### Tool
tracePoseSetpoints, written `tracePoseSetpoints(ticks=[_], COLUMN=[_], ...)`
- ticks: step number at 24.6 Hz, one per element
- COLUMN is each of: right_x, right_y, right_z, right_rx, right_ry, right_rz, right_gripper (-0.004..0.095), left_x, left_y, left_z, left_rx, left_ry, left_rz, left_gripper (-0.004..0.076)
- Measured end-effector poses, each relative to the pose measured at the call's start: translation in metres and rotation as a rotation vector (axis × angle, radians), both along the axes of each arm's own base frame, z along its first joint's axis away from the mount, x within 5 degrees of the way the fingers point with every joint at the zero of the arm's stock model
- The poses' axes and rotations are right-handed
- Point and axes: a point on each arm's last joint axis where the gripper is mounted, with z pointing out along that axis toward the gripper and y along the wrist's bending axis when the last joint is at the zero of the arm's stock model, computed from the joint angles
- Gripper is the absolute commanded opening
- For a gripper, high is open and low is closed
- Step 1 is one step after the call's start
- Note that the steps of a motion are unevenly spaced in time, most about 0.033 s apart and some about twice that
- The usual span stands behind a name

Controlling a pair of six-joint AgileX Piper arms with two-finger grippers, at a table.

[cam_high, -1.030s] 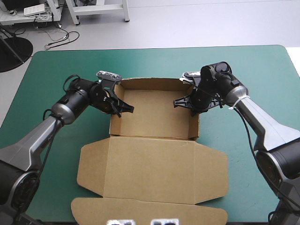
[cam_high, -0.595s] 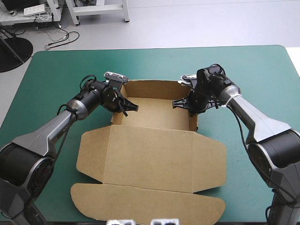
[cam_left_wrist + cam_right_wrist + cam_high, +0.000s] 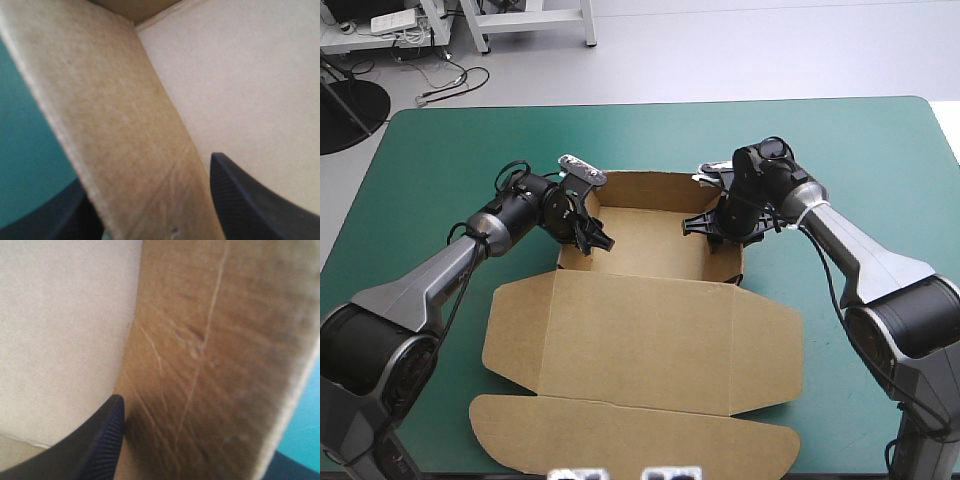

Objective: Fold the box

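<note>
The brown box (image 3: 650, 245) stands mid-table as an open tray with its walls raised. Its lid (image 3: 640, 350) lies flat toward the near edge. My left gripper (image 3: 592, 238) sits at the tray's left wall and my right gripper (image 3: 708, 225) at its right wall. In the left wrist view the left gripper (image 3: 147, 172) is open, one black finger on each side of the left wall (image 3: 115, 125). The right gripper (image 3: 195, 427) is open the same way over the right wall (image 3: 215, 340), one finger inside the tray and one outside.
The lid's rounded front flap (image 3: 630, 440) reaches almost to the table's near edge. Small side flaps stick out from the lid on both sides. Teal-green cover (image 3: 440, 160) shows to the left, right and beyond the box.
Both grippers, shut earlier, now stand open over the side walls. The arms have come down a little.
</note>
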Motion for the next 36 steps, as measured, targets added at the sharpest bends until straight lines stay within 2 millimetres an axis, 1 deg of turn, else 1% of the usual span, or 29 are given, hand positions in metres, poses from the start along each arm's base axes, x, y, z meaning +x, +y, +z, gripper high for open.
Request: tracePoseSetpoints(ticks=[2,4,6,8,9,10,13,15,18,19,20,21,22,23,24,26,28,29,30,32,33,34,35,36], right_x=[0.002,0.005,0.008,0.007,0.003,0.0,-0.011,-0.019,-0.034,-0.038,-0.042,-0.045,-0.046,-0.046,-0.044,-0.04,-0.031,-0.026,-0.019,-0.01,-0.003,0.005,0.01,0.016], right_y=[0.0,-0.001,-0.003,-0.005,-0.007,-0.009,-0.015,-0.02,-0.027,-0.028,-0.03,-0.031,-0.032,-0.032,-0.031,-0.029,-0.027,-0.027,-0.026,-0.027,-0.027,-0.027,-0.026,-0.026], right_z=[0.005,0.016,0.036,0.063,0.081,0.092,0.12,0.134,0.155,0.16,0.165,0.17,0.171,0.171,0.167,0.156,0.136,0.126,0.11,0.09,0.077,0.061,0.054,0.043], right_rx=[-0.003,-0.018,-0.036,-0.022,-0.009,-0.001,0.017,0.02,0.032,0.039,0.047,0.055,0.058,0.059,0.055,0.042,0.018,0.007,-0.006,-0.013,-0.013,0.0,0.011,0.029], right_ry=[-0.013,-0.044,-0.096,-0.174,-0.223,-0.255,-0.326,-0.361,-0.411,-0.423,-0.433,-0.442,-0.444,-0.443,-0.432,-0.401,-0.343,-0.316,-0.272,-0.211,-0.171,-0.128,-0.112,-0.086], right_rz=[0.003,0.01,0.014,0.015,0.013,0.012,0.008,0.005,0.001,-0.004,-0.012,-0.02,-0.026,-0.028,-0.031,-0.031,-0.035,-0.04,-0.044,-0.051,-0.052,-0.054,-0.056,-0.05], right_gripper=[0.0442,0.0442,0.0441,0.0442,0.0442,0.0442,0.0442,0.0442,0.044,0.044,0.044,0.044,0.044,0.044,0.044,0.044,0.044,0.044,0.044,0.044,0.044,0.044,0.0435,0.04], left_x=[0.001,0.002,0.003,0.006,0.007,0.006,0.003,-0.002,-0.015,-0.021,-0.029,-0.042,-0.059,-0.069,-0.081,-0.104,-0.129,-0.138,-0.148,-0.165,-0.172,-0.185,-0.189,-0.202], left_y=[0.0,0.001,-0.003,-0.004,-0.002,0.0,0.004,0.008,0.016,0.02,0.024,0.03,0.039,0.044,0.05,0.061,0.074,0.078,0.083,0.092,0.095,0.101,0.103,0.109], left_z=[0.001,0.005,0.013,0.033,0.048,0.057,0.087,0.107,0.134,0.144,0.155,0.171,0.19,0.199,0.21,0.227,0.239,0.242,0.244,0.244,0.242,0.232,0.229,0.219], left_rx=[0.007,0.01,0.003,-0.001,0.0,-0.002,-0.003,-0.001,-0.003,-0.008,-0.016,-0.033,-0.053,-0.063,-0.075,-0.088,-0.094,-0.093,-0.092,-0.091,-0.088,-0.077,-0.076,-0.075], left_ry=[-0.016,-0.022,-0.033,-0.083,-0.12,-0.143,-0.215,-0.249,-0.283,-0.301,-0.318,-0.35,-0.389,-0.407,-0.428,-0.454,-0.458,-0.454,-0.448,-0.444,-0.438,-0.418,-0.411,-0.398], left_rz=[-0.008,-0.007,-0.004,0.005,0.014,0.021,0.031,0.04,0.054,0.058,0.063,0.068,0.075,0.078,0.083,0.094,0.107,0.112,0.116,0.121,0.122,0.122,0.125,0.13], left_gripper=[0.0496,0.0496,0.0496,0.0496,0.0496,0.0496,0.0491,0.0474,0.0405,0.0365,0.0291,0.0186,0.0126,0.005,-0.0009,-0.0009,-0.0009,-0.0009,-0.001,-0.0009,-0.001,-0.0009,-0.001,-0.0009])
